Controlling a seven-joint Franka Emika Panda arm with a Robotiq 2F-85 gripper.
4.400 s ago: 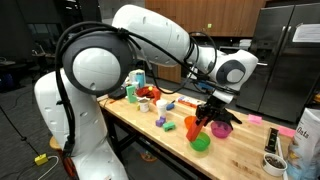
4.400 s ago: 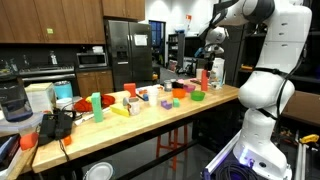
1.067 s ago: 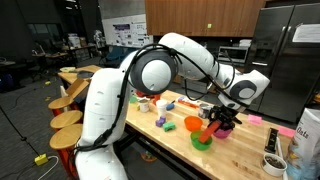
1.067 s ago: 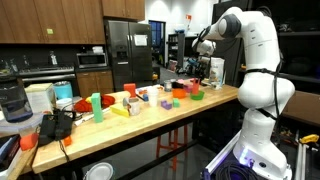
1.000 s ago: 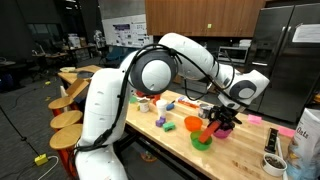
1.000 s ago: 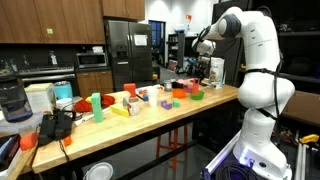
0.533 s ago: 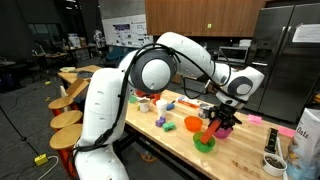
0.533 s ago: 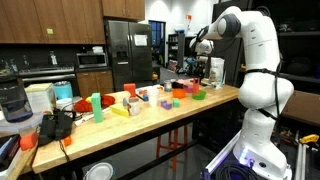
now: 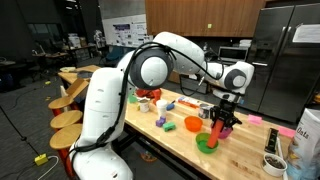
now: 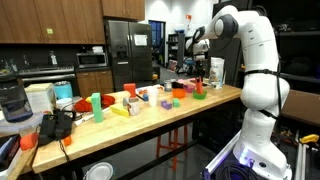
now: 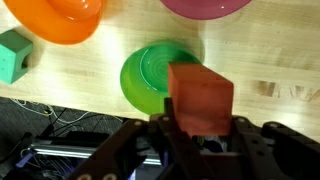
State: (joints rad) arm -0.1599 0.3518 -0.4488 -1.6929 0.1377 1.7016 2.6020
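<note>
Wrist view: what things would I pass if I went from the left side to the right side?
teal block → orange bowl → green bowl → red block. The pink bowl sits right above the red block, so its place in the line is unclear.

White robot arm (image 9: 105,110) made of glossy, rounded shells, with dark seams at the joints and a large circular end cap (image 9: 150,70) on the shoulder. In an exterior view a thin black cable (image 9: 130,57) curves around that joint. The wrist link ends in a pale grey round cap (image 9: 238,76) ringed in black. Below it sits a matt black tool (image 9: 220,122), whose blocky, angular fingers (image 11: 128,150) fill the lower edge of the wrist view.
</note>
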